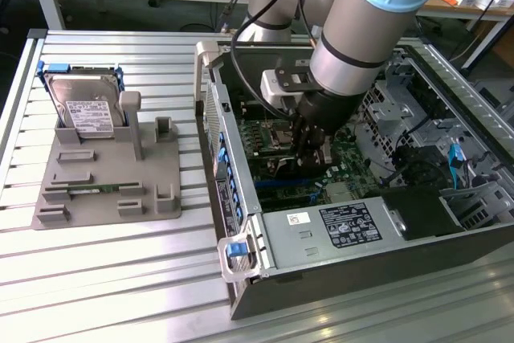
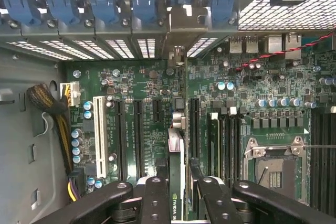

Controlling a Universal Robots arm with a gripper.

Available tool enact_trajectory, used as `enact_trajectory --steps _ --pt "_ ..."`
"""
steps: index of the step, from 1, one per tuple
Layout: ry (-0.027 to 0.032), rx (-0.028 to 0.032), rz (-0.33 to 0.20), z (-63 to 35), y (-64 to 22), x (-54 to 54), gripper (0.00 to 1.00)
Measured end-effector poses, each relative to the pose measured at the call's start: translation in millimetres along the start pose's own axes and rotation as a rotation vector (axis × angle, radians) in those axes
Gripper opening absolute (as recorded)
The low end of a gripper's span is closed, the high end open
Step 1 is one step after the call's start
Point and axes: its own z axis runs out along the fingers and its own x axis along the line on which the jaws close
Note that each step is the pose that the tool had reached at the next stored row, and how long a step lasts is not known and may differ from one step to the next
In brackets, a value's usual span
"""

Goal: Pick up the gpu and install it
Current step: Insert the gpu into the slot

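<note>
desk: ribbed metal slats | on it, exterior view's left: grey fixture holding a hard drive upright at its far end | exterior view's right: open PC case, just beside the fixture

The computer case lay open on the slatted table, toward the exterior view's right. Left of it, just apart, sat the parts holder, with the hard drive standing in its far corner and the memory stick lying in a near slot. Inside the case, the gripper hung low over the motherboard, with the gpu standing on edge between its fingers, above the expansion slots. The power supply sat along the case's near wall. The drive cage stood right of the arm.
</note>
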Motion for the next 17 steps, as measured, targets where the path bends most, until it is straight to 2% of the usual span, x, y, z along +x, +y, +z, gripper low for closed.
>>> enact_trajectory --steps 6,11,17 --pt "0.0003 -0.0002 0.0 5.0 0.0 0.3 0.26" --pt "-0.0005 0.0002 0.0 4.4 0.4 0.2 0.26" --pt "0.0013 0.0 0.0 4.2 0.7 0.4 0.26"
